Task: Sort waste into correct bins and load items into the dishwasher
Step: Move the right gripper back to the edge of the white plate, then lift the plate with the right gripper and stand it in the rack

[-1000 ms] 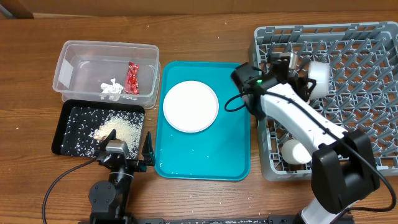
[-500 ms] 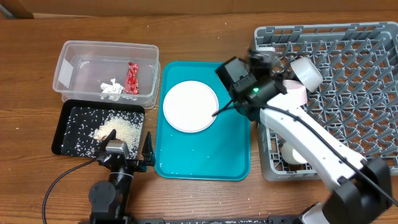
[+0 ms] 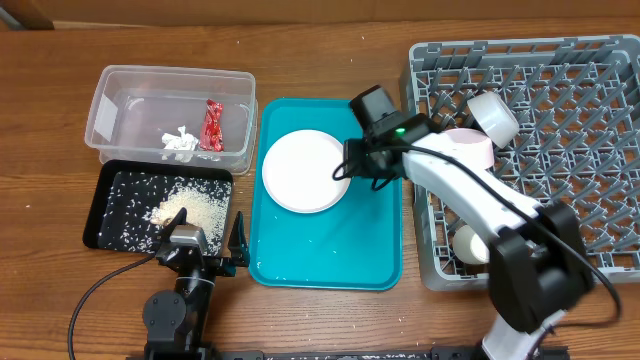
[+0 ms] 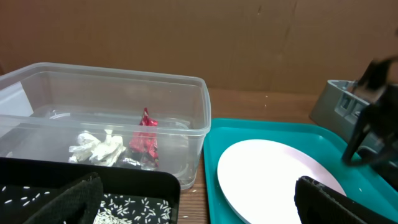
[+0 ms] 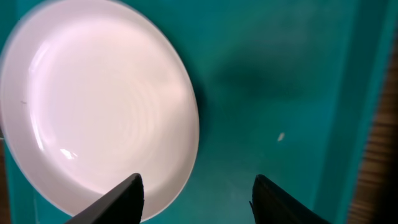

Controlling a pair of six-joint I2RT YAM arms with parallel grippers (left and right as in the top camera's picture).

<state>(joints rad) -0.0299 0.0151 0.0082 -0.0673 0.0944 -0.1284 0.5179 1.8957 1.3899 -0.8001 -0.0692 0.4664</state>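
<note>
Right gripper [image 5: 198,198]: jaws parted, holding nothing; one finger over the right margin of the plate [image 3: 306,170], the other over bare teal tray [image 3: 330,250], so that the plate's rim lies between them in the wrist view; contact with the plate cannot be told; a second ago this gripper stood over the dish rack [image 3: 580,90] beside the whitish bowl [image 3: 493,115], half a second ago it was crossing the rack's left wall, and it is now fully over the tray. Plate: round, pale, flat on the upper half of the teal tray; position unchanged. Whitish bowl: tipped on its side among the pegs near the rack's upper left; shifted slightly leftward from a second ago, unchanged in the last half second. Pink bowl [image 3: 470,148]: in the rack just below the whitish bowl, partly behind the right arm; uncovered since the arm moved off. Small white cup [image 3: 468,243]: in the rack's lower left corner; unchanged. Clear tub [image 3: 110,100]: holds the foil wrapper [image 3: 212,125] and the paper wad [image 3: 180,142] side by side; unchanged. Black tray [image 3: 92,215]: just below the tub, holds rice [image 3: 190,208] heaped and scattered; unchanged. Left gripper [image 4: 198,186]: jaws wide apart, empty, well above the table [image 3: 300,40] beside the black tray; not moved.
</note>
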